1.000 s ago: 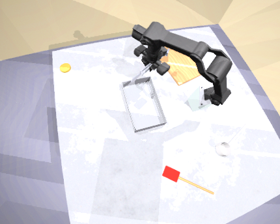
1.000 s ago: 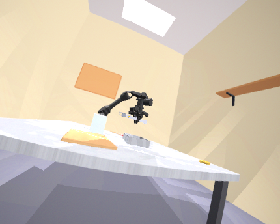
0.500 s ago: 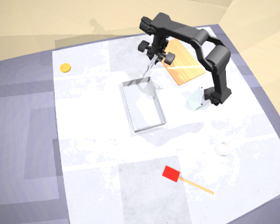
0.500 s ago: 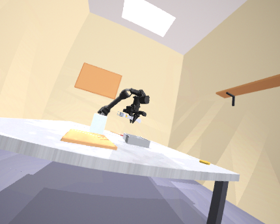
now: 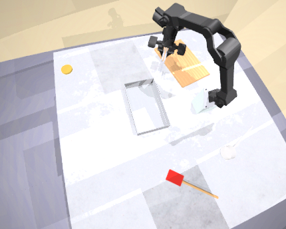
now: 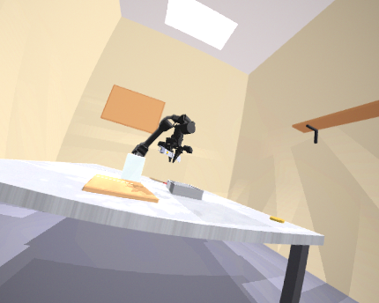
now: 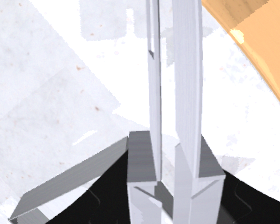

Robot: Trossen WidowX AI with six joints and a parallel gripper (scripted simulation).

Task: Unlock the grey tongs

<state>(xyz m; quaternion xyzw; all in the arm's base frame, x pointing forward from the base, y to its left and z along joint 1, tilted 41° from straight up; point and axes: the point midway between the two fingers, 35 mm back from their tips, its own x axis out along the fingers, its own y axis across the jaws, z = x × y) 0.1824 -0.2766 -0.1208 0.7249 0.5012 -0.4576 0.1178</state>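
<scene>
— Grey tongs (image 7: 171, 96) hang tips-down, clenched in the gripper (image 5: 166, 50). Why there?

— I'd judge the downward tilt lets the gravity lock release under the squeeze, and they're held in the air over the bare table beside the wooden board (image 5: 187, 68), away from the roasting tin (image 5: 146, 107), ready for setting down.
</scene>
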